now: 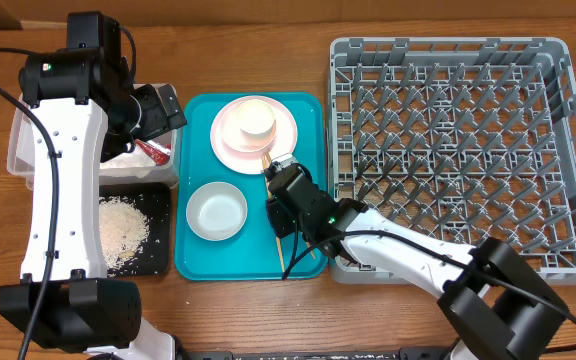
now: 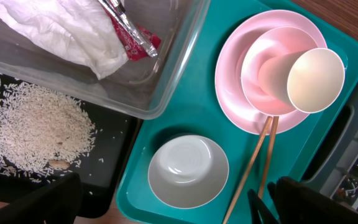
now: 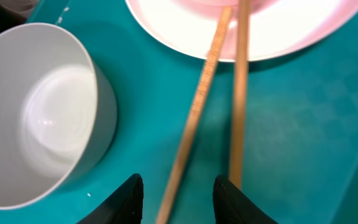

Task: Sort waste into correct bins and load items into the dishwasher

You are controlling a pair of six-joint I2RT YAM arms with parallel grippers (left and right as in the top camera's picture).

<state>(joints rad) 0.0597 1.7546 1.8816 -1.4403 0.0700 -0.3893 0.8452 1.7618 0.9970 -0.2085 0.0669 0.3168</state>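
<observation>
Jaws on the right arm (image 1: 398, 245) stand parted and low over the wooden chopsticks (image 3: 197, 106). One stick lies in the gap, and the other runs close against the inner edge of one jaw. They grip nothing yet. The sticks lie side by side on the teal tray (image 3: 291, 143), their far ends resting on the rim of the pink plate (image 3: 291, 43). The whitish bowl (image 3: 36, 118) sits just beside them.

The left arm (image 1: 63, 150) hangs over the clear tub (image 2: 166, 93), its jaws spread wide and holding nothing. In the tub lie the napkin (image 2: 55, 31) and the red wrapper (image 2: 132, 40). The rice (image 2: 30, 130) is heaped on the black tray (image 1: 156, 255).

With the waste in its bins, I'd say loading is the step in hand, starting with the chopsticks. The pink bowl (image 2: 272, 68) and white cup (image 2: 316, 79) are stacked on the plate. No dish stands in the grey dish rack (image 1: 448, 140), to the tray's right on the wooden surface (image 1: 268, 50).

The next move calls for both sticks inside the gap before closing. They are thin and could roll apart or slip through the rack's lattice.
</observation>
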